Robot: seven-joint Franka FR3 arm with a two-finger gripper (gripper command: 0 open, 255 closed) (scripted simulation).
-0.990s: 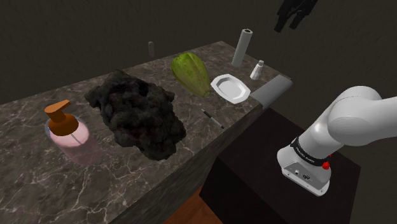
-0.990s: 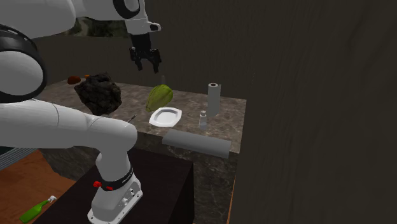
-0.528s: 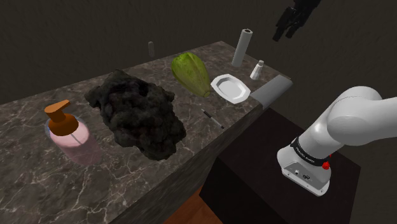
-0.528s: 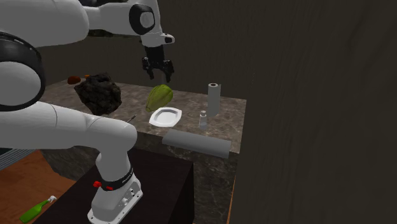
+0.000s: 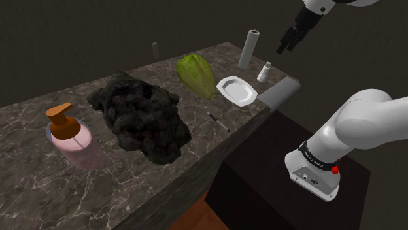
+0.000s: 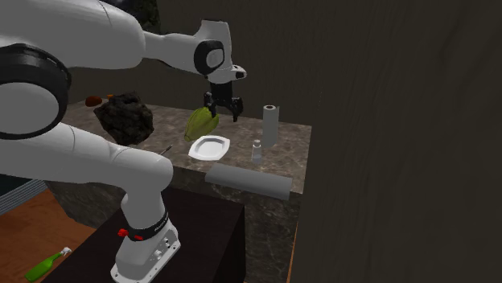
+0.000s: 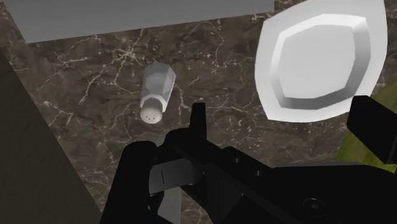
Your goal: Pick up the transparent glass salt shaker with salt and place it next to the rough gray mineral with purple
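Two fingers (image 7: pixel 198 121): I read them as spread wide apart, clasping nothing.
Gripper (image 5: pixel 286 46): it hangs in the air over the far end of the counter (image 5: pixel 39 189), pointing down and touching nothing. In the shoulder view it sits just right of the top of the tall cylinder.
Salt shaker (image 5: pixel 264 72): upright on the dark marbled top, pale, with a holed cap. It stands near the foot of the tall grey cylinder (image 5: pixel 248 48), between that and the grey roll (image 5: pixel 278 93) lying at the counter's edge. Through my wrist camera the shaker (image 7: pixel 157 93) stands outside one finger, not between the two.
Plate (image 5: pixel 237 90): white, near the shaker, just beside the green leafy head (image 5: pixel 196 75).
Mineral (image 5: pixel 140 117): a rough lump drawn nearly black, mid-counter, well apart from the shaker. The leafy head and the plate lie between them.
Soap dispenser (image 5: pixel 68 134): pink with a brown pump, beyond the mineral on the side away from the shaker.
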